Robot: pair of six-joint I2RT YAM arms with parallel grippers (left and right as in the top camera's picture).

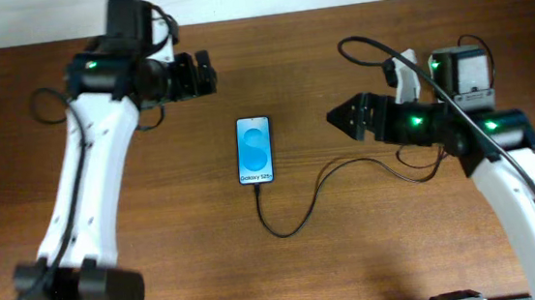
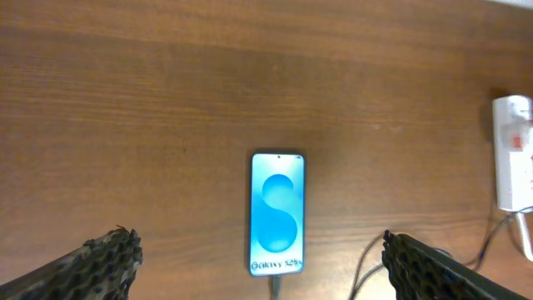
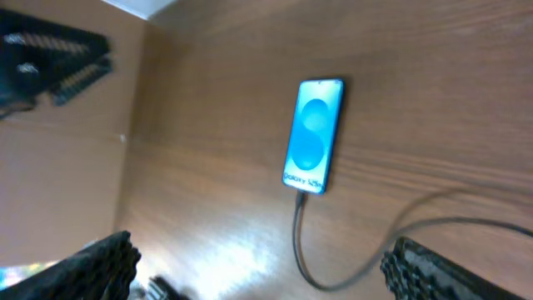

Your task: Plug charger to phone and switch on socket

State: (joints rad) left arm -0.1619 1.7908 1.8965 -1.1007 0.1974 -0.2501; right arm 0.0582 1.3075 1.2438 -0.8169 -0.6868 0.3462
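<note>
Overhead view: the phone [image 1: 255, 150] lay flat, screen lit, about midway between the left and right edges of the wooden table [image 1: 356, 269] and somewhat nearer its far edge. The charger [image 1: 298, 220] ran from the phone's near short edge, looped toward the near edge of the table and curved off to the right, passing under the right arm. The left gripper [image 1: 204, 73] hung toward the far-left corner and the right gripper [image 1: 335, 119] to the right of the phone, both well apart from it and carrying nothing. The socket [image 1: 405, 78] showed only as a white piece behind the right arm, toward the far-right corner. Left wrist view: the fingers [image 2: 92, 262] were spread wide and released, with bare table and the phone between them. The charger's plug met the phone's lower edge, and one end of the power strip lay at the right margin, a red mark on it. Right wrist view: the fingers [image 3: 441, 271] were likewise spread and empty, and the cable left the phone's lower edge, seemingly seated. Judged from this layout, the plugging step was complete and switching on the socket was the step in hand. The next move likely called for the nearer right arm to turn back toward the far-right corner and press the strip's switch with a fingertip. Whether that switch was on could not be told.
</note>
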